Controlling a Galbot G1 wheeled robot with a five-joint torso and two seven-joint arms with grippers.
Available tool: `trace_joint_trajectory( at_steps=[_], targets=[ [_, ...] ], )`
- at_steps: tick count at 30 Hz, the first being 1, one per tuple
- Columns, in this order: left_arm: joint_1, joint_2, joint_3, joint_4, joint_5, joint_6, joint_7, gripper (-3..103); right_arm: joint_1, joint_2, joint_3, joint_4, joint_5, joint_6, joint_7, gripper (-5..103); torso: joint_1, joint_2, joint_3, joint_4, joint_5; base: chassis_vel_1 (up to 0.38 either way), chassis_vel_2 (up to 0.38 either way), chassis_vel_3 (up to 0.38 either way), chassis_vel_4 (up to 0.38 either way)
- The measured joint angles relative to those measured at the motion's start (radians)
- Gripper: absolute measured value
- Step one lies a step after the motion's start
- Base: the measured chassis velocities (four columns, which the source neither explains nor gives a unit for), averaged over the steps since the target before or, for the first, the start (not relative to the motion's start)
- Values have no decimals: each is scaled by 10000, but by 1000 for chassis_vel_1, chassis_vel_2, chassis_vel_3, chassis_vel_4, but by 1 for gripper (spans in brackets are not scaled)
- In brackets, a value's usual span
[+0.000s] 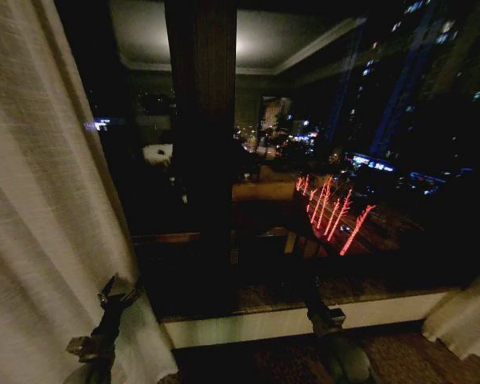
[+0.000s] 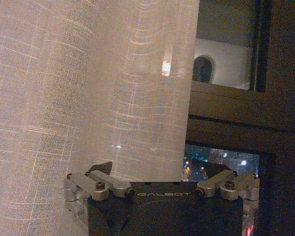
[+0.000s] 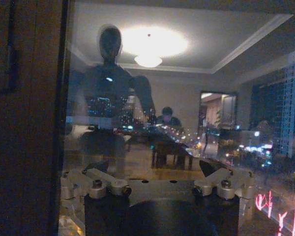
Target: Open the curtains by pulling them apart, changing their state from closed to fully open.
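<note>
The left panel of the curtains [image 1: 40, 216] hangs gathered at the left side of the window, and a bunch of the right panel [image 1: 468, 320] shows at the lower right corner. Dark glass lies bare between them. My left gripper [image 1: 120, 294] is low, right at the inner edge of the left panel. In the left wrist view the sheer fabric [image 2: 98, 88] hangs just ahead of the left gripper [image 2: 160, 169], which is open, with the fabric's edge lying between the spread fingers. My right gripper [image 1: 324, 316] is low near the sill; it [image 3: 152, 169] is open and faces the glass, holding nothing.
A dark vertical window post [image 1: 200, 120] stands in the middle of the window. A pale sill [image 1: 304, 320] runs below the glass. The glass [image 3: 187, 98] reflects the room, a ceiling lamp and the robot, with city lights outside.
</note>
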Motion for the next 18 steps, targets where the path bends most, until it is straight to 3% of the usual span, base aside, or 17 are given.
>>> trace_joint_trajectory(
  at_steps=[18],
  targets=[
    [0,0,0,0,0,0,0,100,0,0,0,0,0,0,0,100,0,0,0,0,0,0,0,0,0]
  ],
)
